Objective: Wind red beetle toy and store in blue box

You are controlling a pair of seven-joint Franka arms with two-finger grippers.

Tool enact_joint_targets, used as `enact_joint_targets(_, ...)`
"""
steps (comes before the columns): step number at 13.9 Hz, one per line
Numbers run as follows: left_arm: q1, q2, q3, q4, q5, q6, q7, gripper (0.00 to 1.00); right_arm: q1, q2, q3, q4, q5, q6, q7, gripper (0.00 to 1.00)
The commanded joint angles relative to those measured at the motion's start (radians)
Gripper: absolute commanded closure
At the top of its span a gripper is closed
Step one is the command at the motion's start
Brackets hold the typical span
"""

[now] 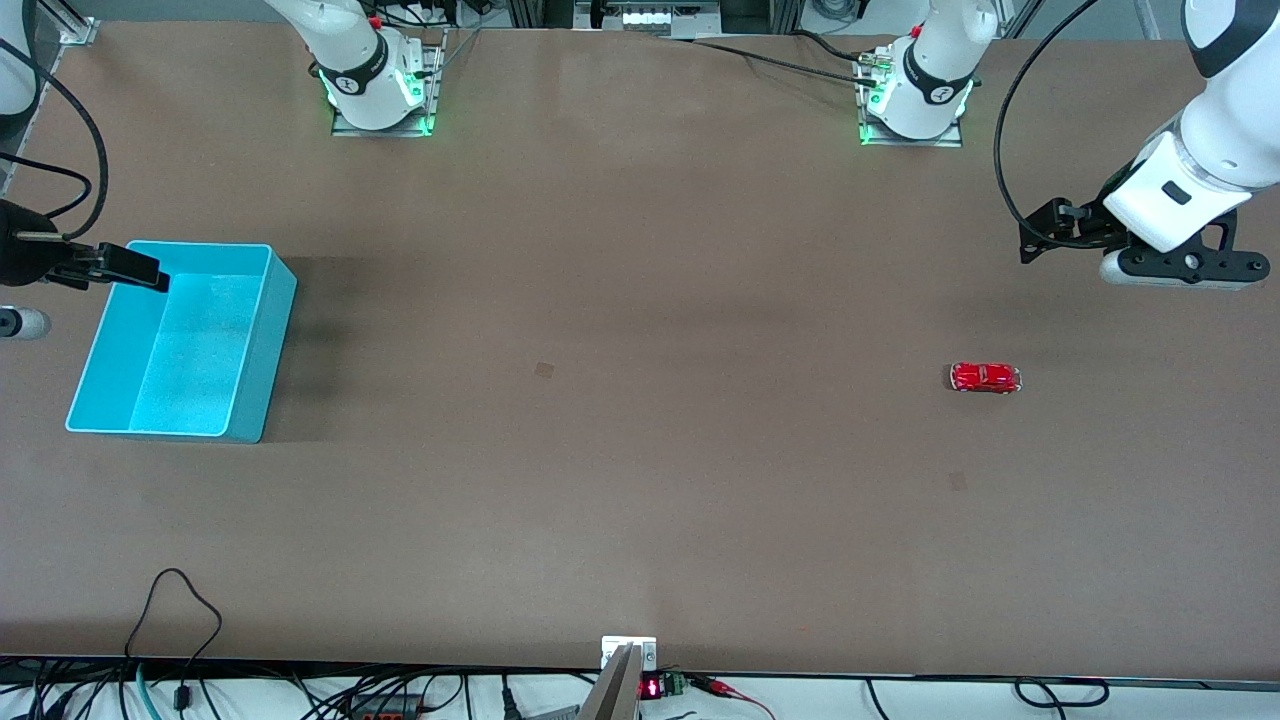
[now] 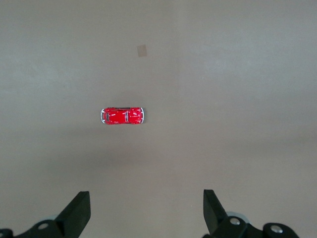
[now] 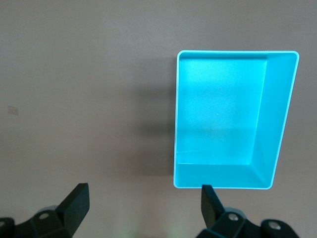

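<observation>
Black right end effector point(image 1: 150, 272) overlapping blue box point(image 1: 255, 370) corner

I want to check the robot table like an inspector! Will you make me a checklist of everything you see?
Surface: brown table, a few small square marks.
Job's things: red car on the table toward the left arm's end; blue box toward the right arm's end, nothing in it.
Clutter: nothing seen.
Grippers: left tool open, up in the air near the car; right tool open, by the box's edge.
Cables: black cable on the left arm; more along the table's edges.
Surroundings: arm bases with green lights.
</observation>
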Motion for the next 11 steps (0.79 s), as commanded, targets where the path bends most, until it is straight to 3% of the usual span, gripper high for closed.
enact_joint_targets(1, -0.008, 0.008, 0.002, 0.026, -0.009, -0.02, -0.008, 0.0, -0.01, -0.011, 0.003, -0.008, 0.021, -0.009, -0.019, 0.0)
enact_joint_targets(11, -0.009, 0.011, 0.002, 0.026, -0.008, -0.063, -0.006, 0.0, -0.014, -0.002, 0.003, -0.007, 0.024, -0.056, -0.023, 0.0)
